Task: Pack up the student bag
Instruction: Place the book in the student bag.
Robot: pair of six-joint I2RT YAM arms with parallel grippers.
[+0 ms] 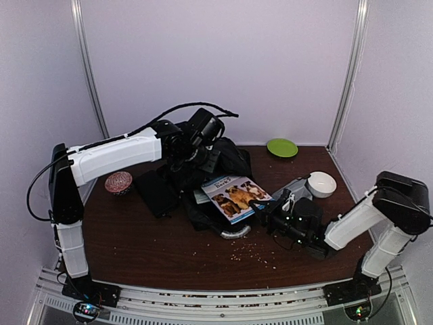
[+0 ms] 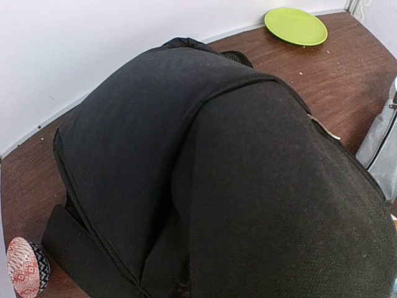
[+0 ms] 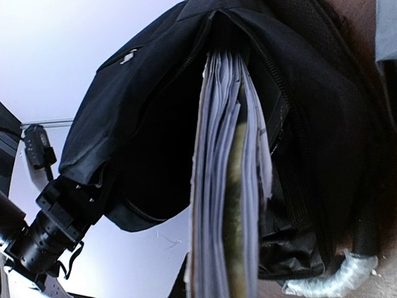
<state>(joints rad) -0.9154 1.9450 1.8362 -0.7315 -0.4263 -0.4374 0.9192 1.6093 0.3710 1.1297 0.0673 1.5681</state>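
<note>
The student bag (image 1: 226, 159) is a large black backpack at the table's middle back, and its fabric (image 2: 205, 161) fills the left wrist view. My left gripper (image 1: 191, 157) sits on its left top, shut on the fabric and holding the mouth (image 3: 155, 136) open; its fingers are hidden in its own view. A book (image 1: 233, 194) with dogs on the cover lies half inside the mouth. My right gripper (image 1: 261, 206) is shut on its near corner. In the right wrist view the page edges (image 3: 226, 186) run up into the bag, and my fingers are hidden.
A green plate (image 1: 282, 147) lies at the back right, with a white bowl (image 1: 321, 183) and a grey pouch (image 1: 298, 189) just behind my right gripper. A red patterned bowl (image 1: 118, 182) stands at the left. Clear plastic (image 1: 233, 232) lies under the bag's front. Crumbs (image 1: 257, 252) dot the near table.
</note>
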